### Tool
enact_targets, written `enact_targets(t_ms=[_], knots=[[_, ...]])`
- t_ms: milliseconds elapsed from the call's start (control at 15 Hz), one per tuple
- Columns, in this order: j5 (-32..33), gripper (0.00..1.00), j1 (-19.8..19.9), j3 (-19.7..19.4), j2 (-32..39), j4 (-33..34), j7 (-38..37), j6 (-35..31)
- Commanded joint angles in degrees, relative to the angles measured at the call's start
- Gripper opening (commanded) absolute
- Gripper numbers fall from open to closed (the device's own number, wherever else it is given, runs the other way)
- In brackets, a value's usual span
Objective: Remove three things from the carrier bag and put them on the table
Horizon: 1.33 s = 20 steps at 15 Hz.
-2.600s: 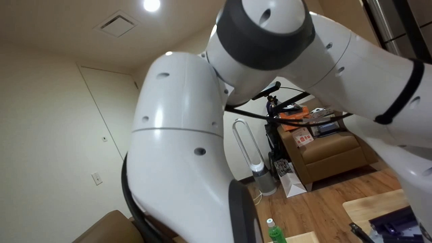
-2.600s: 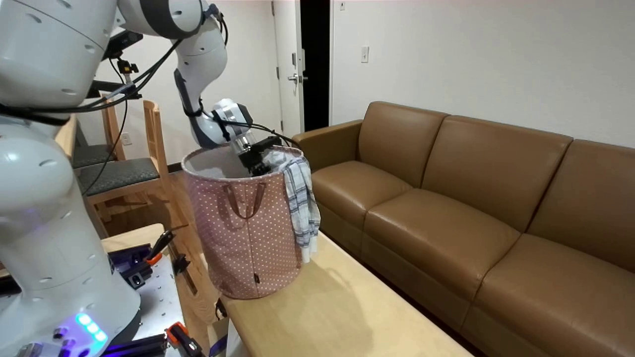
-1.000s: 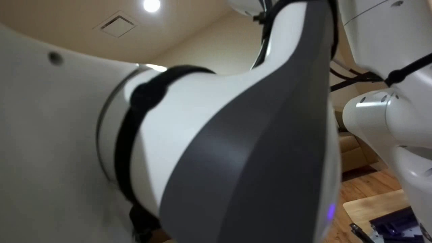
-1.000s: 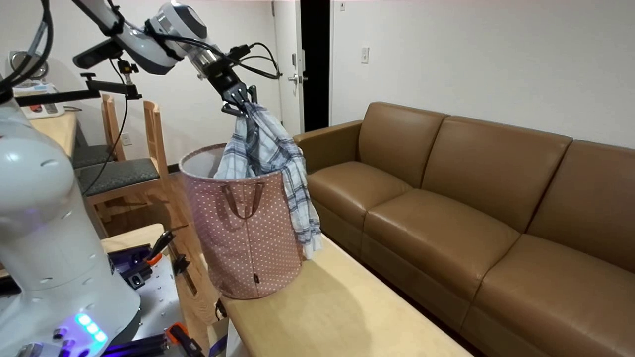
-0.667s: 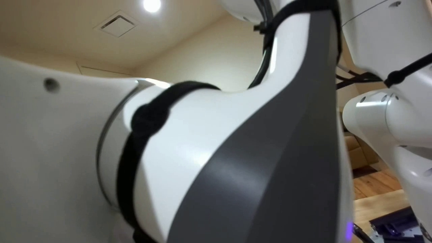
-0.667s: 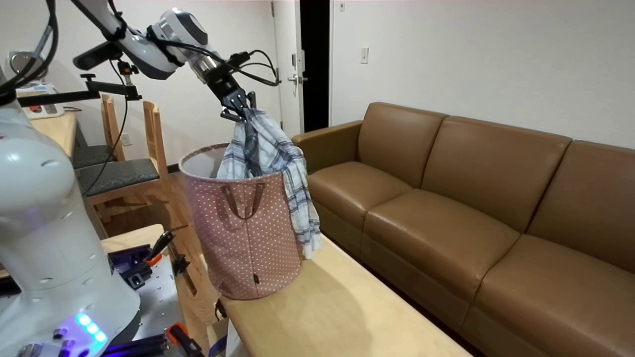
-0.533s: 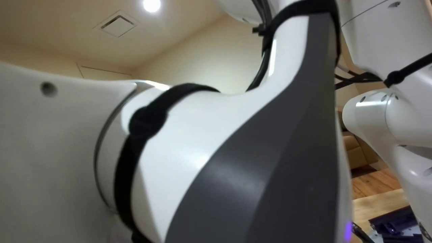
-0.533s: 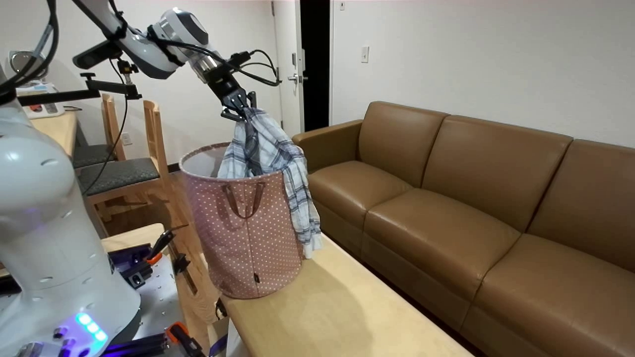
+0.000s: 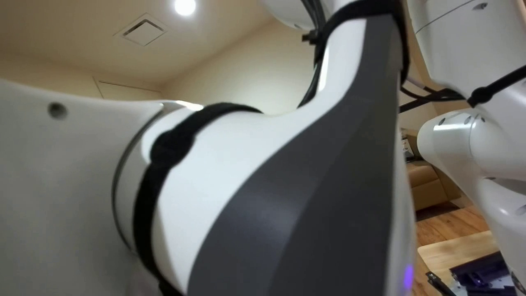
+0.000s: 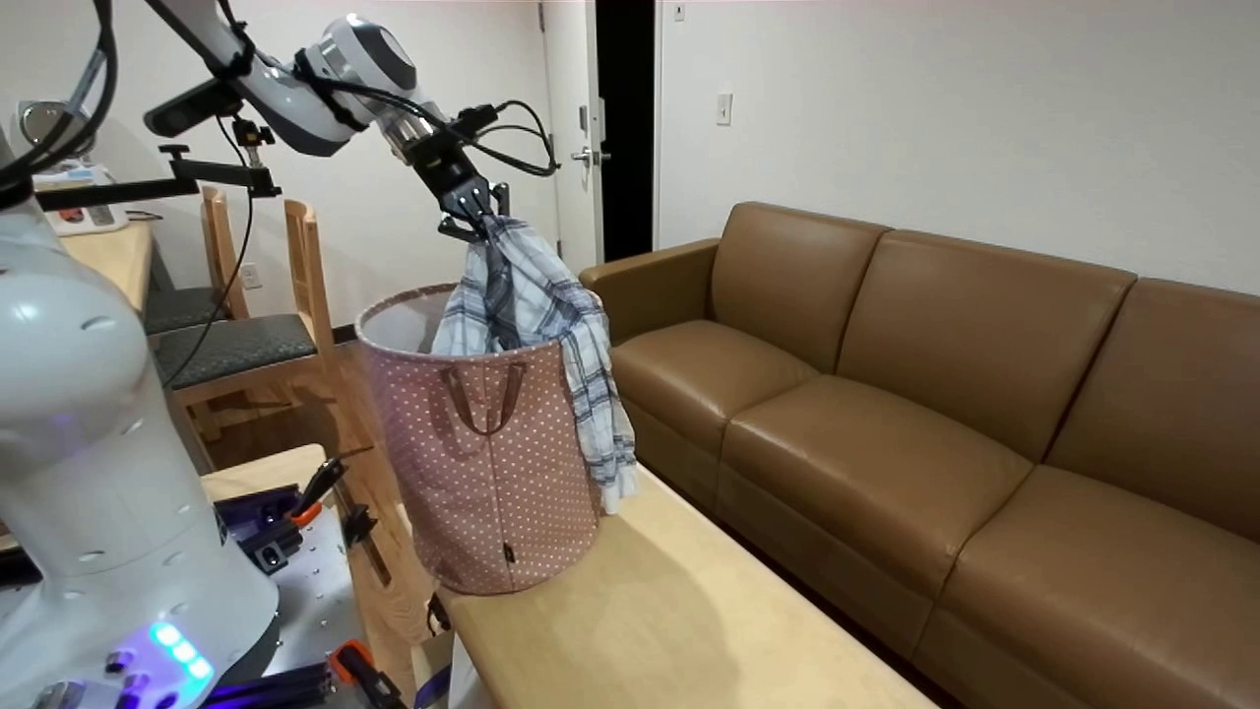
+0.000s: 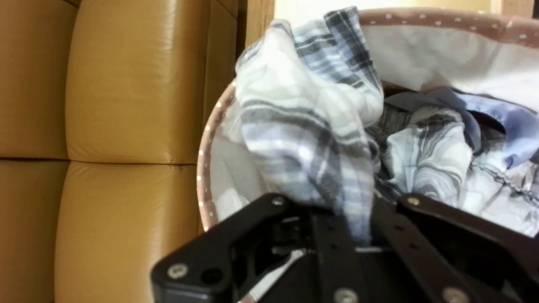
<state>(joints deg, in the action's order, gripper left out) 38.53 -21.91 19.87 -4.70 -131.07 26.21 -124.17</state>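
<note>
Blue-and-white plaid cloth garment (image 10: 539,295), gathered fold clamped in black two-fingered end effector (image 10: 482,217), hangs beneath it, partly inside, partly over rim (image 11: 204,168) of pink white-dotted fabric bag (image 10: 532,468). High hold presumably meant to clear rim before lowering to pale wooden table (image 10: 679,630) below.

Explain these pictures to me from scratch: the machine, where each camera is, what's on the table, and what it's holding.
The machine is a single robot arm, so near the lens in an exterior view that it fills most of the frame. It ends in a black gripper. Two views are taken from outside the robot; the third is taken from the arm itself, looking past the gripper into a pink dotted bag. That bag stands on a light wooden table. The gripper is shut on a plaid garment, part of which hangs over the bag's rim. More fabric lies inside.
</note>
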Motion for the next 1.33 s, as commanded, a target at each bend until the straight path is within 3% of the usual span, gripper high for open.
enact_targets(t_ms=[0,200,333,400,667,800,1067,1267], knots=[[-7.9,0.01,1.3,-1.6,-3.3,-1.5,-2.0,-2.8],[-17.1,0.01,2.5,-4.6,-6.9,-4.4,0.4,-5.8],[-20.4,0.01,3.3,-6.2,-8.9,-6.6,-1.8,-8.3],[-17.4,0.03,2.9,-4.9,-4.9,-2.7,-0.8,-5.2],[-19.2,0.01,3.6,-6.2,-7.4,-5.3,-0.9,-7.1],[-21.9,0.01,3.9,-6.0,-8.4,-4.2,-7.5,-6.7],[-31.2,0.01,3.8,-8.8,-18.7,-6.7,-8.6,-2.1],[-34.3,0.01,5.1,-12.1,-27.8,-9.1,-9.9,3.2]])
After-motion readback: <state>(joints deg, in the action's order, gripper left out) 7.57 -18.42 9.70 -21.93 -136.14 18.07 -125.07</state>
